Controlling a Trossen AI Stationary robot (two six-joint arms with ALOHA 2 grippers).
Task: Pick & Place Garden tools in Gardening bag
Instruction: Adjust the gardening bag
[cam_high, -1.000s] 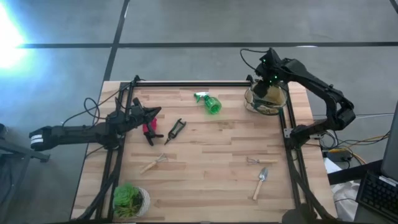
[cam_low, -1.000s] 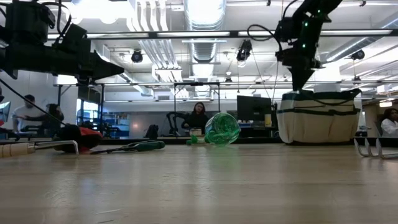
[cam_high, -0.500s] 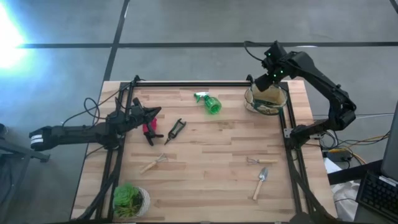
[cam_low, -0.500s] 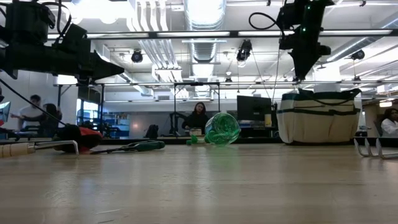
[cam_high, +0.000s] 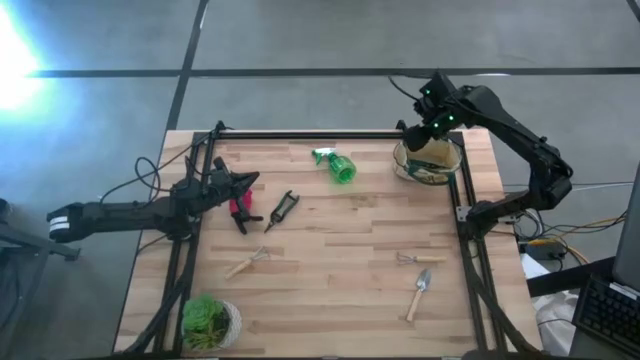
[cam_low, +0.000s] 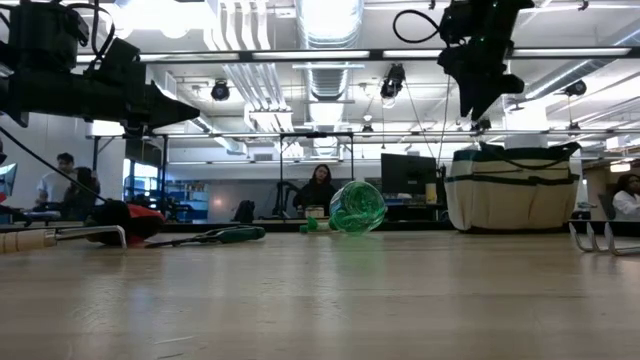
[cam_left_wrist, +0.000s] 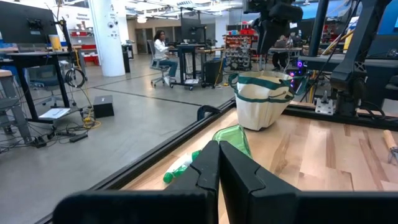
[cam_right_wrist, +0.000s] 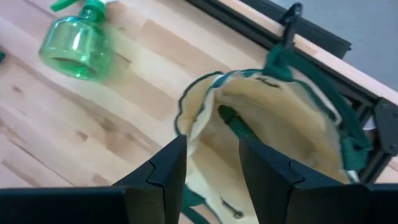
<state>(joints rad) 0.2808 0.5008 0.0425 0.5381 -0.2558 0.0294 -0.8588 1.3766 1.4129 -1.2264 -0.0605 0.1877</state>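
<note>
1. Your right gripper (cam_low: 470, 108) had risen a little and was still over the bag (cam_high: 428, 160); a second earlier it hung low over the bag's mouth. Nothing else on the table had shifted.
2. Its fingers (cam_right_wrist: 163, 167) stood apart with nothing between them, and the wrist view looked straight down into the bag's open, pale interior.
3. Your left gripper (cam_high: 243, 183) waited over the left edge, fingers (cam_left_wrist: 208, 165) pressed together and empty, just above the red tool (cam_high: 238, 207).
4. Still loose on the table: the bottle (cam_high: 338, 165), lying on its side near the bag; the pruners (cam_high: 283, 209) beside the red tool; the fork (cam_high: 246, 263) lower left; the rake (cam_high: 407, 259) and trowel (cam_high: 418, 294) lower right. The plant (cam_high: 205, 318) sat in the near-left corner and was not part of the job.
5. The step in hand looked like going for the next tool. The bottle was the nearest pick for the right arm, I judged.
6. To do it well, you wanted the jaws set across the bottle's narrow neck, not its round body, which could roll. You also wanted to lift it well clear of the bag's rim and handles before letting go over the mouth.
</note>
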